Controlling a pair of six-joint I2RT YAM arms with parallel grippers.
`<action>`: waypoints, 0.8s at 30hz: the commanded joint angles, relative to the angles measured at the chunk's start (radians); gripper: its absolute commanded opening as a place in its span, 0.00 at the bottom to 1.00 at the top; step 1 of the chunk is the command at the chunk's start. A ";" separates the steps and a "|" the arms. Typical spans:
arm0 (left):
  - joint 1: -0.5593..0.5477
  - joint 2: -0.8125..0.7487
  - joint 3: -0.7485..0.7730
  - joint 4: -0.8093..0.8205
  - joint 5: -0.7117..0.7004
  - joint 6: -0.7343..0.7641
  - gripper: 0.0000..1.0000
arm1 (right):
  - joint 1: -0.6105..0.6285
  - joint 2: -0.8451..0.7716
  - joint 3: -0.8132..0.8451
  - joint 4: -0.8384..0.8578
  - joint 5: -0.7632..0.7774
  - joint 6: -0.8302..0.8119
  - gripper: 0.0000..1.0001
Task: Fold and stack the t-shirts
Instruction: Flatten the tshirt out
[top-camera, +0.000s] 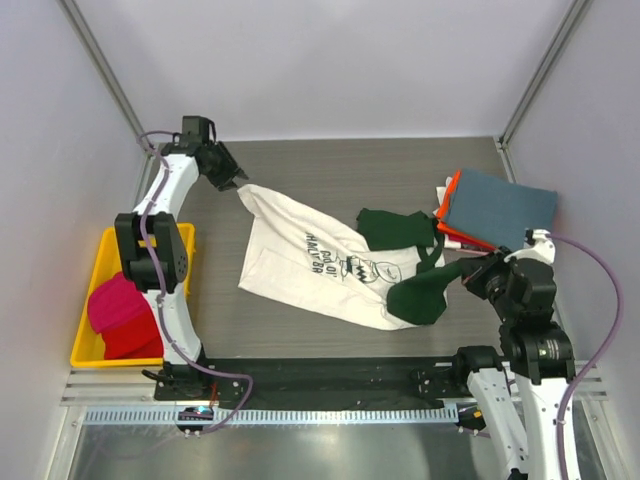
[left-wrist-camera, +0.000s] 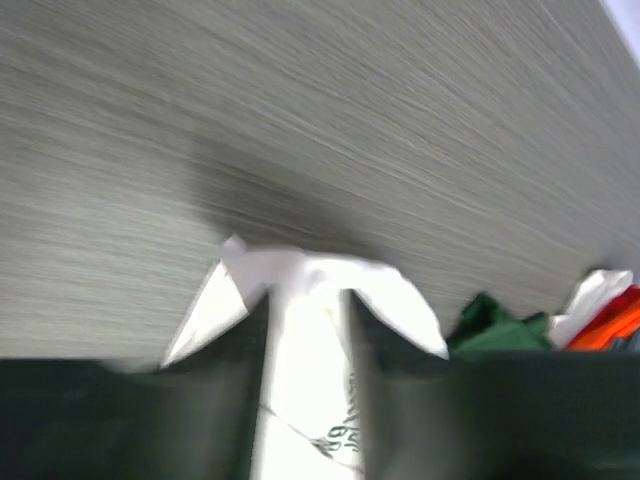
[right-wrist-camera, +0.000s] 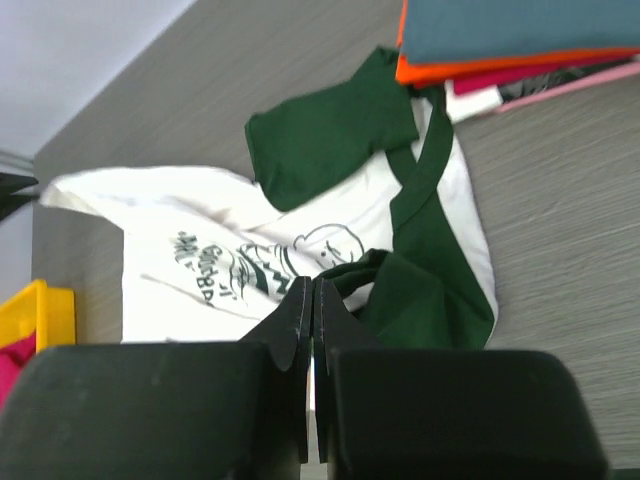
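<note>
The cream-white t-shirt (top-camera: 300, 262) with dark green sleeves and a black chest print lies spread across the middle of the table, its hem toward the back left. My left gripper (top-camera: 232, 183) is at that hem corner. In the left wrist view its jaws (left-wrist-camera: 308, 300) stand apart and open, with the white cloth (left-wrist-camera: 400, 300) under and between them. My right gripper (top-camera: 478, 272) is shut, its tips (right-wrist-camera: 313, 285) pinching the near green sleeve (right-wrist-camera: 420, 300), which bunches up toward them. The other sleeve (top-camera: 395, 228) lies along the shirt's back edge.
A folded stack (top-camera: 500, 208) sits at the back right, slate-blue on top with orange (right-wrist-camera: 500, 68) and red beneath. A yellow bin (top-camera: 100, 250) at the left edge holds a red t-shirt (top-camera: 120, 315). White walls close in the table.
</note>
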 joint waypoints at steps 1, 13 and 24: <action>-0.005 -0.029 0.053 -0.015 -0.006 0.036 0.48 | -0.004 -0.048 0.077 0.003 0.127 0.007 0.01; -0.163 -0.314 -0.362 -0.064 -0.090 0.185 0.58 | -0.004 -0.043 0.002 0.014 0.042 0.039 0.01; -0.200 -0.246 -0.533 0.065 -0.102 0.156 0.47 | -0.002 -0.036 -0.009 0.034 -0.028 0.036 0.01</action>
